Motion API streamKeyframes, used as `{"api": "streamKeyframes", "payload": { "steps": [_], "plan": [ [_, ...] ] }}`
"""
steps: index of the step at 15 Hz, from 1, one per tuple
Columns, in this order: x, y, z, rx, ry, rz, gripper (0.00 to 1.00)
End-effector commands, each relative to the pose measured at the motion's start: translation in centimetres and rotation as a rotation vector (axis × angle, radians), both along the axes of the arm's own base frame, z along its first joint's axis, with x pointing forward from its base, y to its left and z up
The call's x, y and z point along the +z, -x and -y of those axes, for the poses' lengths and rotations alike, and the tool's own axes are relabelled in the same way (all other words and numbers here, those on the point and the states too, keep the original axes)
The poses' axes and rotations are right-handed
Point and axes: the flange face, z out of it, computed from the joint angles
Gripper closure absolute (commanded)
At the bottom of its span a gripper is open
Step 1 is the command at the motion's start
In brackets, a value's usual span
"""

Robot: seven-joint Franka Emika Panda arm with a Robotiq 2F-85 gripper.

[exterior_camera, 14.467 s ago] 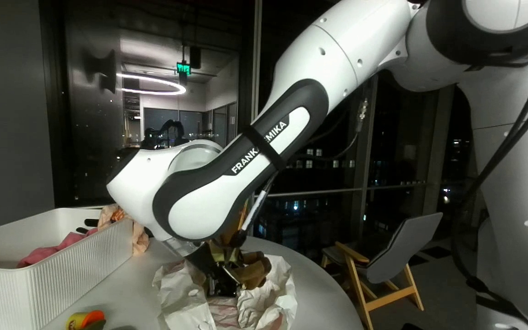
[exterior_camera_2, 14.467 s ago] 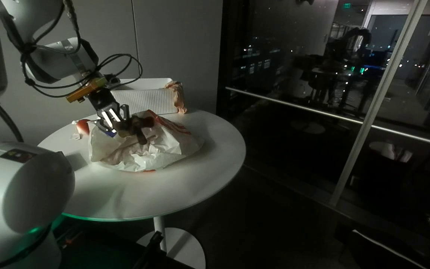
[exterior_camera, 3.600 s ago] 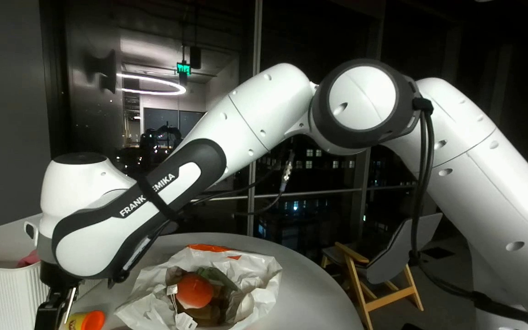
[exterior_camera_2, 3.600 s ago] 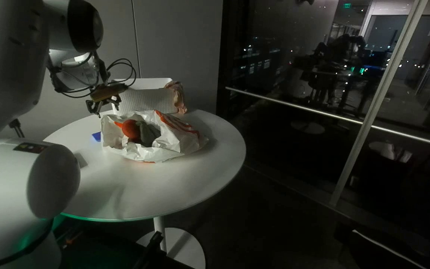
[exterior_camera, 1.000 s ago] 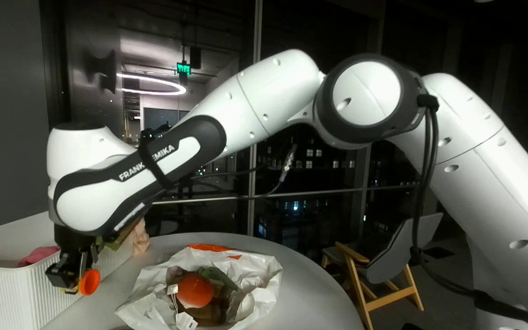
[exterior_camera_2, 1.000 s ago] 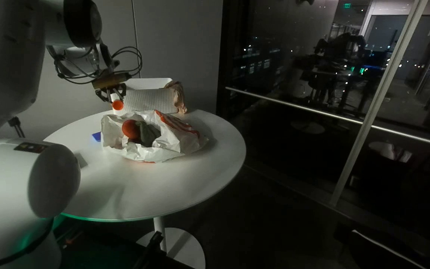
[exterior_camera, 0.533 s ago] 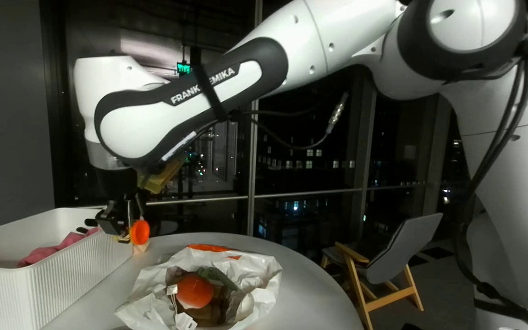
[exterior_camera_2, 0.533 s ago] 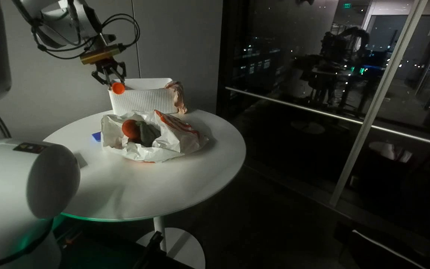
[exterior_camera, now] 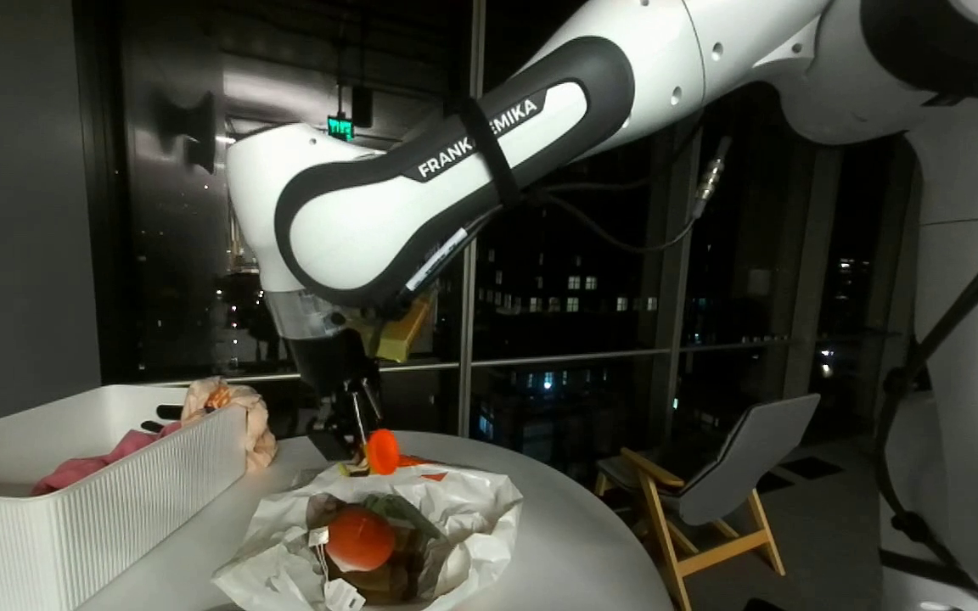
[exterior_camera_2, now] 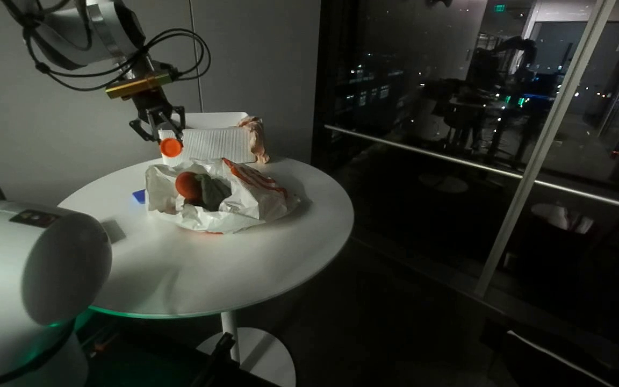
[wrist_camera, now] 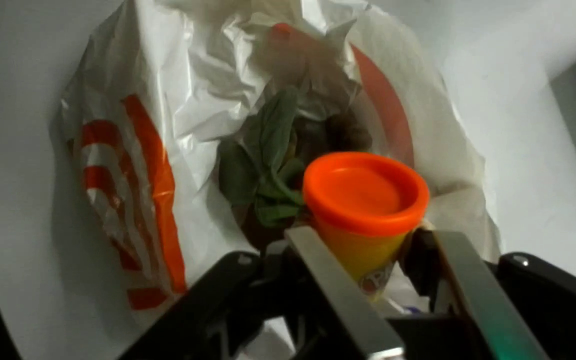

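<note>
Carried rightward in an exterior view since earlier frame: gripper [wrist_camera: 365,250] and orange-lidded tub [exterior_camera: 384,451]. Table [exterior_camera: 578,543], rim lower right. White bin [exterior_camera: 141,484], left: pink cloth [exterior_camera: 98,462] contained. Open bag [exterior_camera: 476,501], lower centre, gapped from bin: orange ball [exterior_camera: 359,535], green leafy item [exterior_camera: 404,511] contained. Tub clamped by fingers [wrist_camera: 342,290] above bag.

1. Exterior view: close to the arm [exterior_camera: 353,229], a little above the tabletop [exterior_camera: 574,526]; faces windows [exterior_camera: 574,255] and a lounge chair [exterior_camera: 744,462].
2. Exterior view: near the robot base [exterior_camera_2: 30,258], angled down across the tabletop; faces a grey wall [exterior_camera_2: 261,59] and windows.
3. Wrist view: very near, looking down past the gripper [wrist_camera: 368,245] into an open plastic bag [wrist_camera: 203,165].
4. Shared, both exterior views: tabletop, arm, windows, white bin [exterior_camera: 149,492].
5. Shared, all three views: plastic bag, orange-lidded tub [wrist_camera: 366,210].
</note>
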Motion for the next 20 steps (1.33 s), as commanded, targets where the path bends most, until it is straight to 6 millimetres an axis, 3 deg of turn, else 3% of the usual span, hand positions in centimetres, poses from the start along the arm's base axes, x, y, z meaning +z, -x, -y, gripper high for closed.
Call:
{"api": "streamKeyframes", "payload": {
  "steps": [1, 7, 16, 17, 18, 20],
  "plan": [
    [-3.7, 0.4, 1.5, 0.039, -0.03, -0.086, 0.8],
    [-9.8, -0.4, 4.2, 0.088, -0.004, -0.233, 0.8],
    [-15.5, -2.8, 8.2, 0.226, -0.084, -0.228, 0.8],
    [-15.8, -2.9, 8.4, 0.229, -0.097, -0.231, 0.31],
    [-15.9, -3.0, 8.6, 0.232, -0.109, -0.229, 0.3],
    [-15.7, -3.2, 9.0, 0.229, -0.132, -0.225, 0.17]
  ]
}}
